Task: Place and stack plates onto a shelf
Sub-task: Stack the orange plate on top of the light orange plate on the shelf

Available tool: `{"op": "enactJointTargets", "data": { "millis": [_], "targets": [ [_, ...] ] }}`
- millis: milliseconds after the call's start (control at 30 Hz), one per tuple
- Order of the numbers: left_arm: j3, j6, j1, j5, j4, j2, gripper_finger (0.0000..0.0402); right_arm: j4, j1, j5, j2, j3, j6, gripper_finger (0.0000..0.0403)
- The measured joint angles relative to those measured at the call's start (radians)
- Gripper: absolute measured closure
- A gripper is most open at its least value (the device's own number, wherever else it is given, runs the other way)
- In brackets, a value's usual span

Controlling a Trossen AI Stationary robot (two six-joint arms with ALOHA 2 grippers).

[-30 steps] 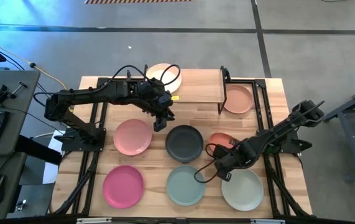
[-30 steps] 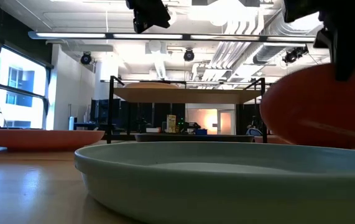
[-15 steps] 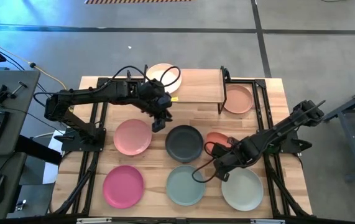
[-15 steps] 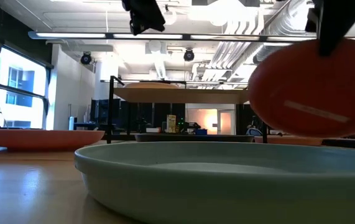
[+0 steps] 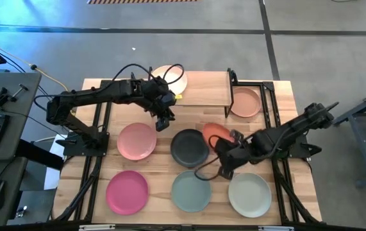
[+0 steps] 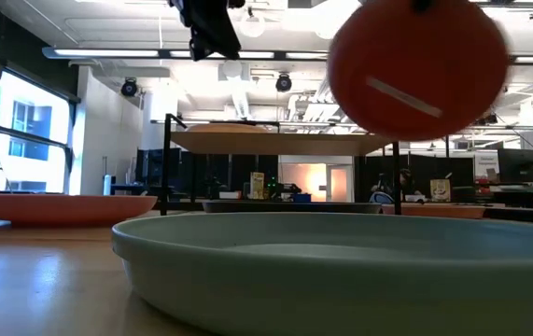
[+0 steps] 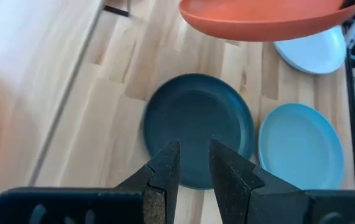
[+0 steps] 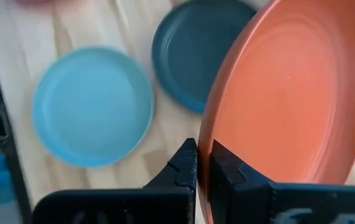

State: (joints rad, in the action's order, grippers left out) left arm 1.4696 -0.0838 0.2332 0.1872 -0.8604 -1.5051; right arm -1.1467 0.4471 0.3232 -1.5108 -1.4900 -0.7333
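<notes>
My right gripper is shut on a terracotta plate and holds it in the air above the table's middle, beside the charcoal plate. In the low view the terracotta plate shows its underside, higher than the shelf. An off-white plate lies on the shelf's left end. My left gripper hovers open and empty between the pink plate and the charcoal plate. My right gripper pinches the terracotta plate's rim between its two fingers, one on the inner face and one on the underside. The fingers slant down from the table's right near side. The plate is lifted clear and tilted steeply, its hollow side toward the far right.
A peach plate lies on the table right of the shelf. A magenta plate, a pale teal plate and a pale whitish plate line the near edge. Black frame rails run along both table sides.
My right gripper has risen and gone a little toward the table's left and far edge, staying shut. The terracotta plate has gone up with it, from low by the tabletop to well clear above the shelf's height, and has tipped steeper.
</notes>
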Motion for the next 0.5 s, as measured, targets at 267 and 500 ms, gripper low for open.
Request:
{"op": "enactJointTargets", "data": {
  "millis": [267, 500],
  "targets": [
    [0.0, -0.009, 0.069, -0.04, -0.008, 0.0, 0.0328, 0.003, -0.185, 0.049, 0.0, -0.079, 0.342, 0.0403],
    [0.0, -0.009, 0.14, -0.044, -0.008, 0.0, 0.0328, 0.036, -0.375, 0.029, 0.001, -0.095, 0.621, 0.0403]
  ]
}}
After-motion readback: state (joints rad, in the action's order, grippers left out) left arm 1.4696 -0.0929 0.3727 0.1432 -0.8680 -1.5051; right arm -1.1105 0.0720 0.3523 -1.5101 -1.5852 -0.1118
